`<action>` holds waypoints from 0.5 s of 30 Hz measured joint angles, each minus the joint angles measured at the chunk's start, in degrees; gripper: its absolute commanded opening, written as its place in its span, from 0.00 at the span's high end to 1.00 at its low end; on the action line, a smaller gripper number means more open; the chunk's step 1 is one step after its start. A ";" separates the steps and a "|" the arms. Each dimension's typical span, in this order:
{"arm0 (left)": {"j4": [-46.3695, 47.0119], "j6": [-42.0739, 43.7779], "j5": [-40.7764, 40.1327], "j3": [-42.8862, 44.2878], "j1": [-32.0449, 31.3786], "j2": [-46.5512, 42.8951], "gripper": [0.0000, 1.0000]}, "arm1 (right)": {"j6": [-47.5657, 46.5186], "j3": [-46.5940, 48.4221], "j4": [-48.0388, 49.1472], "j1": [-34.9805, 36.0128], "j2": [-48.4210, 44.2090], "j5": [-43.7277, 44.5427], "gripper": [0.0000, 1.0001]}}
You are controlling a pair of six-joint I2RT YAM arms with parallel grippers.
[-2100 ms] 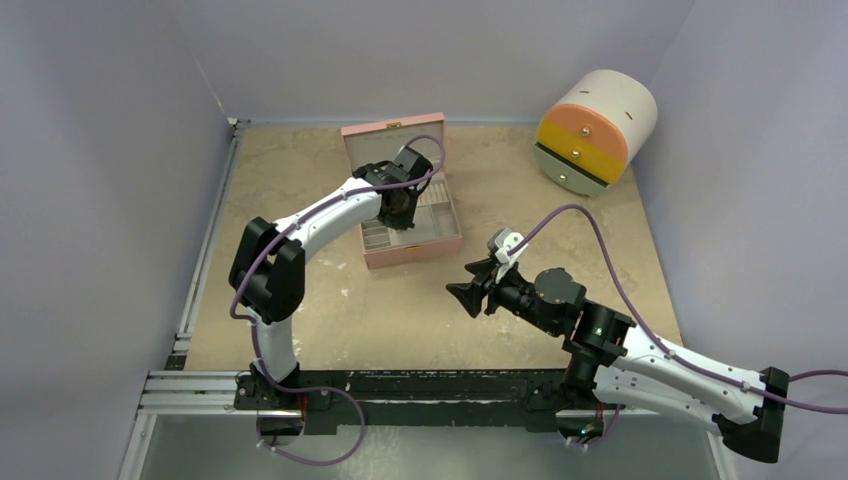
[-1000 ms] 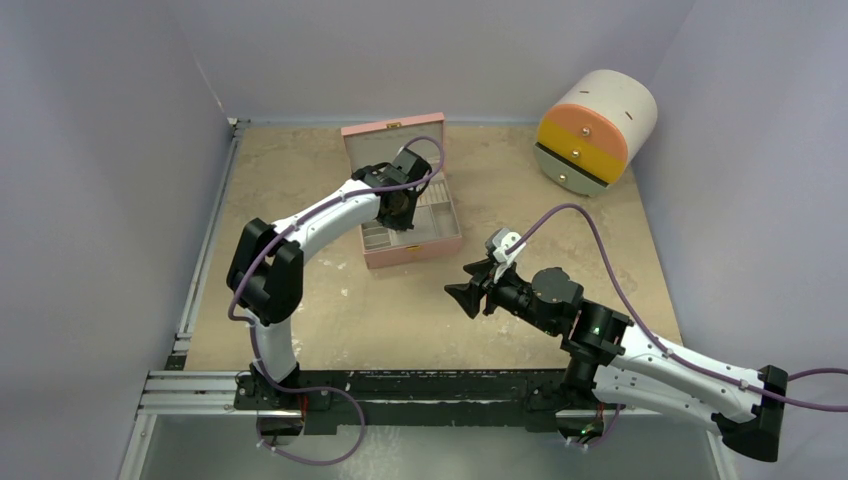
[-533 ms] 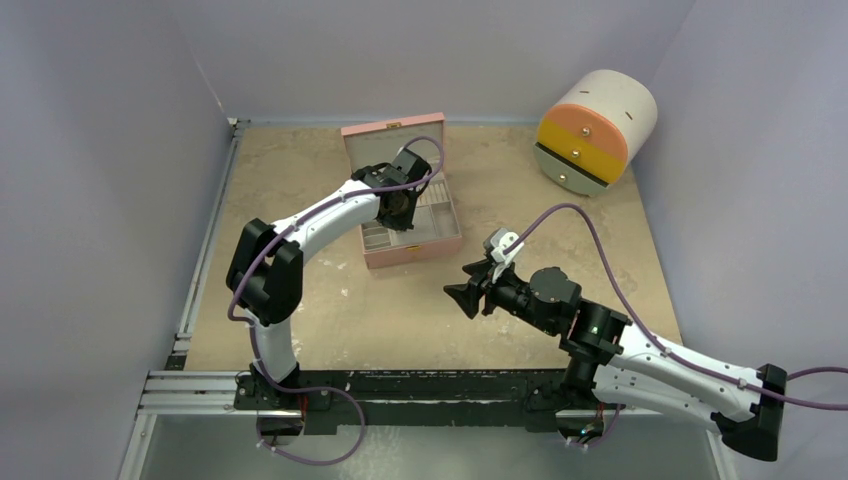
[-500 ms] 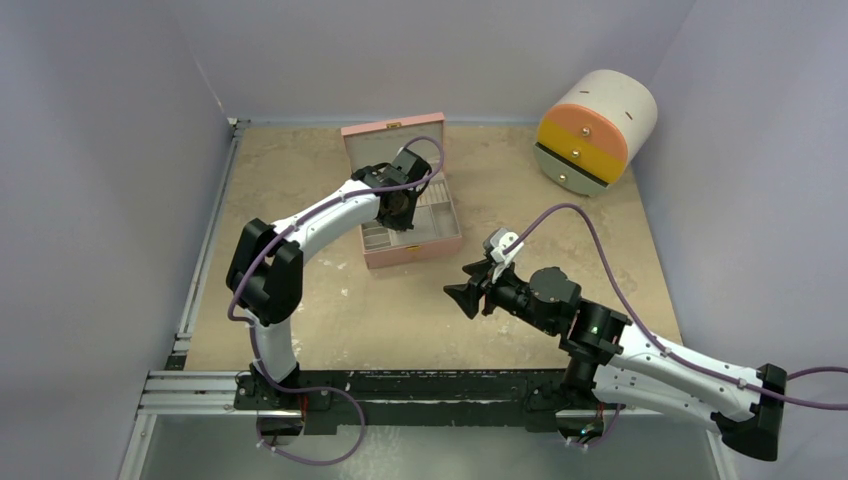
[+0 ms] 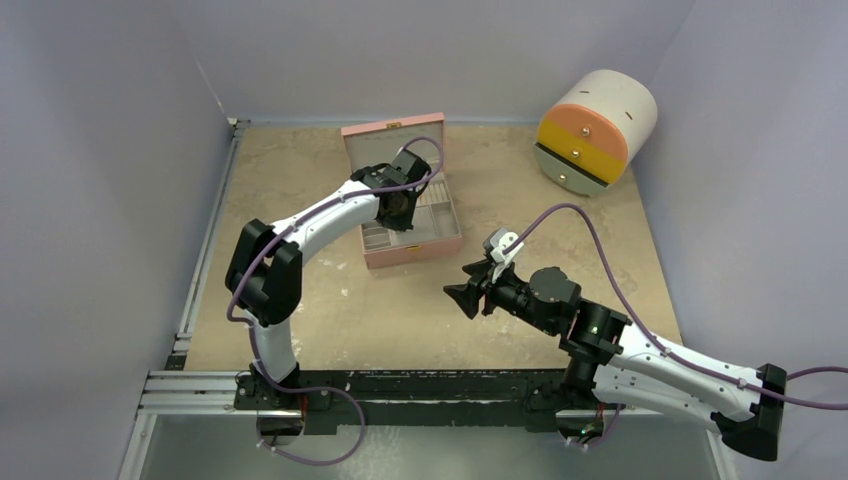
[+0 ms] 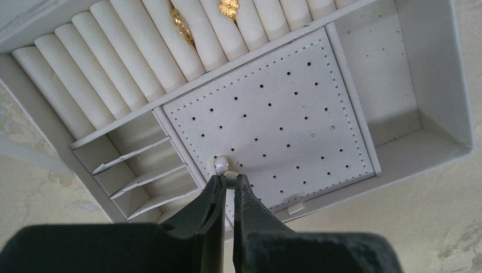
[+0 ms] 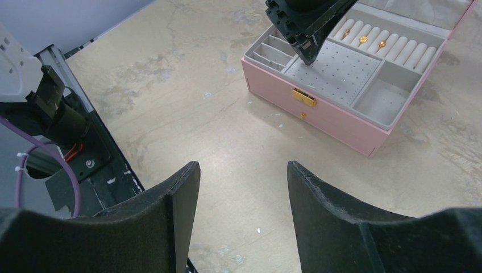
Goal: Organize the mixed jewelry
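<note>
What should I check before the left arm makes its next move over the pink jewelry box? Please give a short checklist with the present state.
1. The left gripper pinches the stud at its tips: ok.
2. The stud is over the perforated panel, near one corner: ok.
3. The stud's post is seated in a hole: cannot tell, the tips hide it.
4. The pink box is open, with its compartments reachable: ok.
5. The right gripper is open, empty and away from the box: ok.

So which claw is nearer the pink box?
Left. The left claw is over the box, pinching a stud at its panel; the right claw hangs open above the table, off the box front.
</note>
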 measured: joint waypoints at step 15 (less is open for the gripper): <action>-0.02 0.00 0.00 -0.66 -0.33 -0.57 1.00 | 0.02 0.00 0.09 0.00 0.37 -0.76 0.39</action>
